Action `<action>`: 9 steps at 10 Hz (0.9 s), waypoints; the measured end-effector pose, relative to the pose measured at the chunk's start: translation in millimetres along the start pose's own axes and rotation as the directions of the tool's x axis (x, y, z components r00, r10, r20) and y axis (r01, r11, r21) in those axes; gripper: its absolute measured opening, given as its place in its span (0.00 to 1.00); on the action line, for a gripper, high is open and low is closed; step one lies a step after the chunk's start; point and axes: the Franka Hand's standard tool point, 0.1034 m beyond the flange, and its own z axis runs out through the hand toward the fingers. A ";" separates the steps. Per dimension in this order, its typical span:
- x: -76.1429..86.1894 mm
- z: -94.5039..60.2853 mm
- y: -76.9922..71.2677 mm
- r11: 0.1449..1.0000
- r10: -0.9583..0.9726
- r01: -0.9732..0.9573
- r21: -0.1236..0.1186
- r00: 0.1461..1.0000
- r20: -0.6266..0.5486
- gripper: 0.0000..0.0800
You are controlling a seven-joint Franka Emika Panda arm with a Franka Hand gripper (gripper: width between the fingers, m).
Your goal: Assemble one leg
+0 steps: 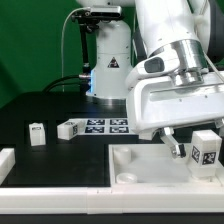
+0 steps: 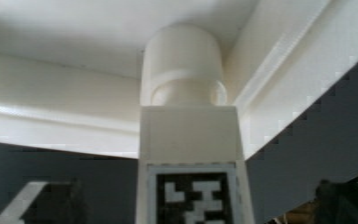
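Note:
A white leg point(image 1: 206, 150) with a black-and-white tag stands slightly tilted on the near right corner of the large white square panel point(image 1: 150, 168). My gripper point(image 1: 196, 150) hangs over it. In the wrist view the leg point(image 2: 194, 110) runs away from the camera, its rounded tip against the panel point(image 2: 51, 90). My gripper point(image 2: 194, 208) straddles its tagged end. One dark finger point(image 2: 37, 203) shows on each side, with a gap to the leg, so the jaws stand open. A second leg point(image 1: 37, 133) stands on the black table at the exterior view's left.
The marker board point(image 1: 95, 126) lies on the table behind the panel. A white part point(image 1: 5, 160) sits at the exterior view's left edge. A white robot base point(image 1: 108, 65) with a warning sign stands at the back.

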 end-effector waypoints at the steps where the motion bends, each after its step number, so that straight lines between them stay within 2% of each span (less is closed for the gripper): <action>1: 0.0 0.0 0.0 1.000 0.000 0.000 0.000 1.000 0.000 0.81; 2: 0.9 -0.8 -0.2 1.000 0.003 -0.003 -0.001 1.000 0.000 0.81; 4: 16.0 -19.5 0.5 1.000 -0.004 0.004 -0.005 1.000 -0.001 0.81; 6: 21.4 -22.8 -1.7 1.000 -0.011 0.010 0.018 0.998 0.054 0.81; 7: 22.6 -21.9 3.7 1.000 -0.008 0.008 0.008 0.999 0.040 0.81; 8: 18.3 -17.2 3.8 1.000 -0.006 0.004 0.027 0.996 0.093 0.81; 9: 16.1 -14.8 -0.4 0.998 0.003 -0.017 0.065 0.980 0.200 0.81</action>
